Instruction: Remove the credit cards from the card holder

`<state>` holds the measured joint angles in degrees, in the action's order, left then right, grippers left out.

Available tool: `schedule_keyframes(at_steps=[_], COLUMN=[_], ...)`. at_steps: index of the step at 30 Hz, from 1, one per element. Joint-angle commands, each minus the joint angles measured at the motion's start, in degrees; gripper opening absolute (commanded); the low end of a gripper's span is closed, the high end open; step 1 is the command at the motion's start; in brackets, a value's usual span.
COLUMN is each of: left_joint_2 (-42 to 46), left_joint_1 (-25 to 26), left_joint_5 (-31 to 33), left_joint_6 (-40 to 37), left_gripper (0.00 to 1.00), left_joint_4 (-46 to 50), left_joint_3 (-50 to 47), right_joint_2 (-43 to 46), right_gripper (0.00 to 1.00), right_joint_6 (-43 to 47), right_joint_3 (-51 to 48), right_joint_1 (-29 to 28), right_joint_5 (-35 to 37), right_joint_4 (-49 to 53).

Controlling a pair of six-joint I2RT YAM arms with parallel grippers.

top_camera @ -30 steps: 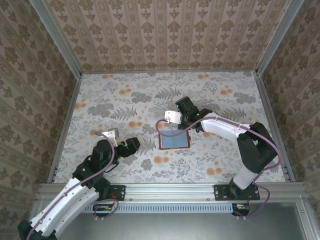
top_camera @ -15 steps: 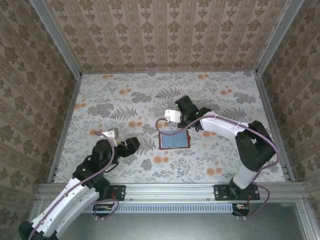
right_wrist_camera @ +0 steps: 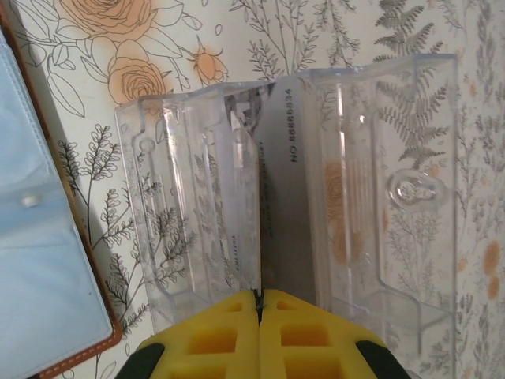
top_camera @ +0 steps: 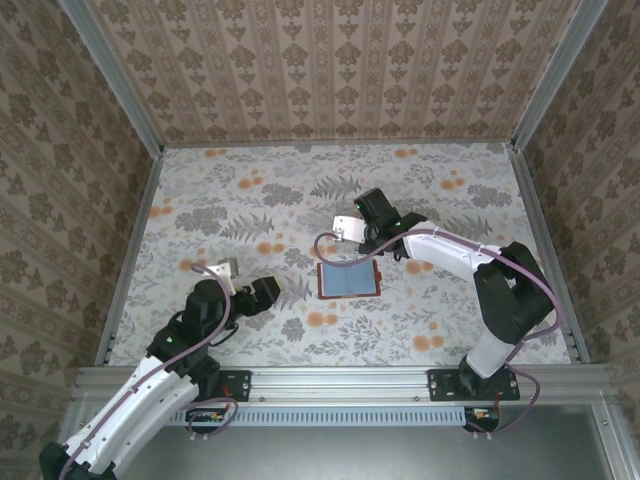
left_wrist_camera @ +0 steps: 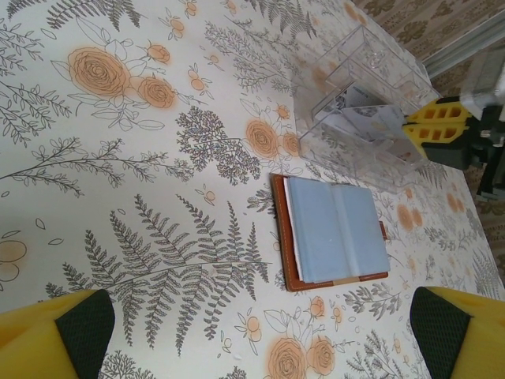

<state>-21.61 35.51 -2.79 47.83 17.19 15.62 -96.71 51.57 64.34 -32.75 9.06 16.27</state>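
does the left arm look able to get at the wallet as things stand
Probably yes. The wallet lies open on the table ahead of the left gripper, whose jaws stand wide apart. The right gripper is shut on a card in the clear tray beyond it, off that path.

open card holder (left_wrist_camera: 335, 233), clear tray (left_wrist_camera: 355, 103) beyond

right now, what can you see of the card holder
The card holder lies open and flat on the table, near its middle. A brown leather-like cover borders grey-blue pockets with a fold down the centre. A pale strip shows along one side. A clear tray sits close beside it; nothing rests on it.
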Motion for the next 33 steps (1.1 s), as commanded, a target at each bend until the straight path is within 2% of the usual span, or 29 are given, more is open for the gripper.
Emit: schedule_keyframes(at_steps=[1, 3, 5, 6, 8, 10, 16, 25, 33], left_joint_2=[0.95, 1.02, 0.97, 0.98, 0.95, 1.01, 0.95, 0.86, 1.01], left_joint_1=[-0.66, -0.79, -0.88, -0.97, -1.05, -1.22, -1.49, -1.76, -1.93], left_joint_5=[-0.58, -0.66, -0.73, -0.74, -0.83, -0.91, -1.17, -1.60, -1.92], left_joint_6=[0.24, 0.16, 0.17, 0.17, 0.16, 0.07, 0.16, 0.13, -0.18], left_gripper=[1.00, 1.00, 1.00, 1.00, 1.00, 1.00, 1.00, 1.00, 1.00], left_joint_4=[-0.35, -0.44, -0.59, -0.63, -0.64, -0.60, -0.80, -0.99, -0.18], left_joint_3=[-0.53, -0.51, -0.55, -0.59, -0.59, -0.59, -0.59, -0.46, 0.29], right_joint_2=[-2.54, -3.42, -4.16, -4.49, -4.97, -5.08, -4.73, -5.46, -6.09], right_gripper=[0.00, 0.00, 0.05, 0.09, 0.23, 0.30, 0.34, 0.35, 0.35], right_joint_6=[-1.53, -1.80, -2.25, -2.46, -3.08, -3.45, -5.13, -7.23, -10.68], right_joint_3=[2.12, 2.67, 3.05, 3.24, 3.51, 3.67, 3.08, 3.79, 5.15], right_joint_1=[0.01, -0.20, -0.46, -0.55, -0.73, -0.91, -1.05, -0.91, -0.94], right_joint_5=[0.60, 0.61, 1.01, 1.24, 2.10, 2.80, 4.86, 9.38, 10.25], right_joint_4=[2.80, 2.84, 2.54, 2.49, 1.62, 0.97, -1.37, -3.69, -3.13])
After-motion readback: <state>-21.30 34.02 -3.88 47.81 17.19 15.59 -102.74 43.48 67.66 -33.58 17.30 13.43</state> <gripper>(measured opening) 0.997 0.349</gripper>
